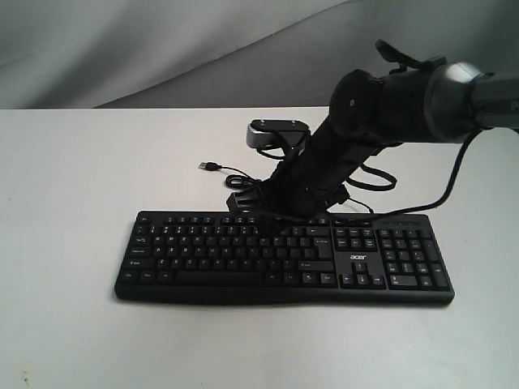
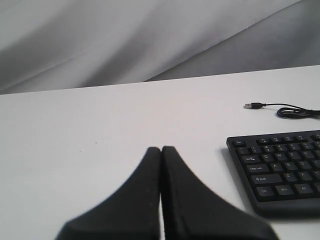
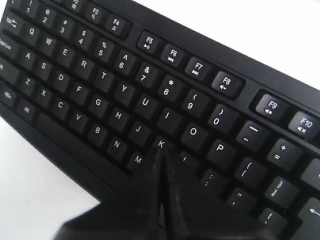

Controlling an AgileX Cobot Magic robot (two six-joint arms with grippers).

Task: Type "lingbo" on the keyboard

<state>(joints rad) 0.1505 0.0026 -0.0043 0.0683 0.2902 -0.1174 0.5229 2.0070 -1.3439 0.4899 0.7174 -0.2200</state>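
Note:
The black keyboard [image 1: 284, 255] with white legends and an "acer" logo lies across the white table; its left end shows in the left wrist view [image 2: 280, 167]. My right gripper [image 3: 162, 152] is shut, its tips low over the letter keys at the K key [image 3: 161, 143], beside the partly covered L key. In the exterior view the right arm reaches down from the right onto the keyboard's middle rows [image 1: 285, 225]. My left gripper [image 2: 161, 150] is shut and empty, over bare table left of the keyboard, and does not show in the exterior view.
The thin black USB cable [image 1: 235, 174] coils behind the keyboard, its plug [image 2: 250, 105] loose on the table. The right arm's wrist camera [image 1: 277, 134] and cabling hang above the keyboard's back edge. A grey cloth backdrop [image 1: 162, 40] closes the far side.

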